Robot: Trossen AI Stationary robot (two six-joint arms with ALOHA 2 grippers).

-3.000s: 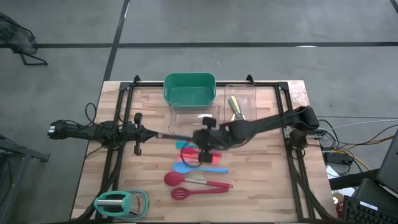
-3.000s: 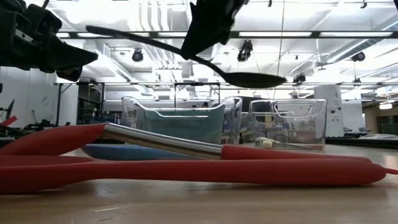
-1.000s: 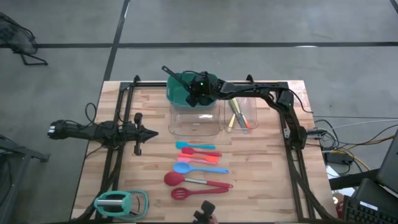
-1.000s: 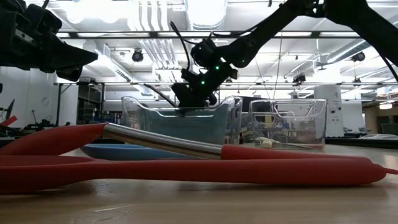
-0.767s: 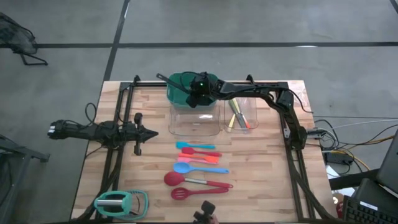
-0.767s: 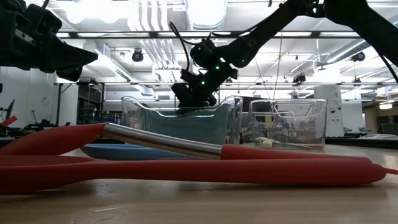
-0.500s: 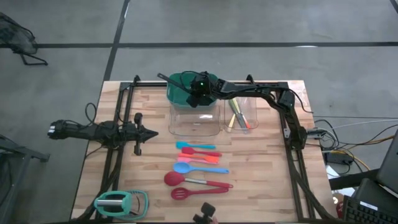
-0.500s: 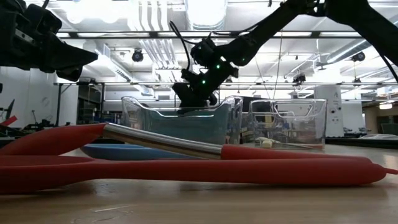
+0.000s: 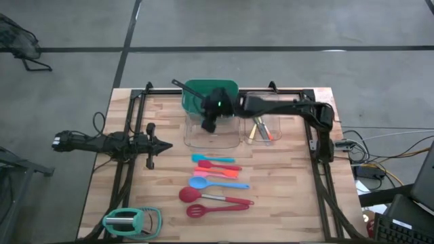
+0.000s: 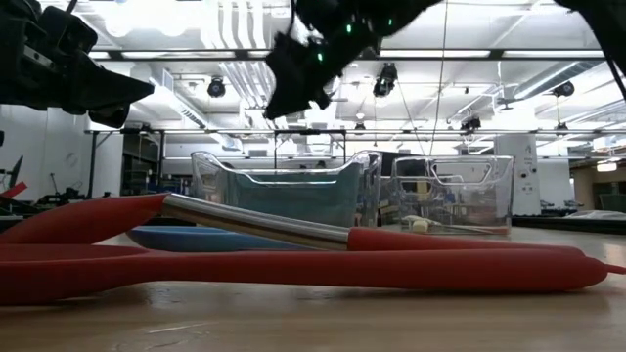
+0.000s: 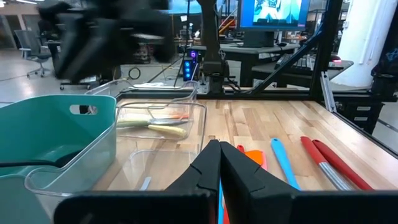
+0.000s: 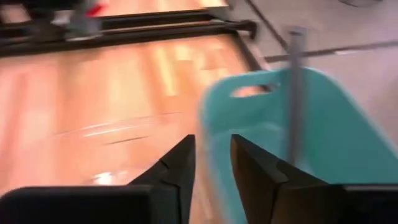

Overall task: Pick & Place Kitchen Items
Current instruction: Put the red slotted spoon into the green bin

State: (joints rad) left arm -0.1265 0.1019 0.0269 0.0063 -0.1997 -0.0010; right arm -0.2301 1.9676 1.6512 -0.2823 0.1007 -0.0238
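Right gripper [image 9: 209,125] hovering over clear bin [image 9: 211,133], just in front of green bin [image 9: 230,87]; fingers [image 12: 180,163] parted narrowly, holding nothing. Dark spoon [image 9: 183,88] leaning in green bin, handle poking over its rim. Left gripper [image 9: 165,144] resting at table's left side, fingers [image 11: 208,158] pressed together, empty. Remaining utensils [image 9: 215,183] lying in row mid-table; few more sitting in small clear bin [image 9: 271,102].

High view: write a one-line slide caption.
Right end effector hovers open over the clear bin beside the green bin holding a dark utensil; left end effector waits shut near colourful utensils.
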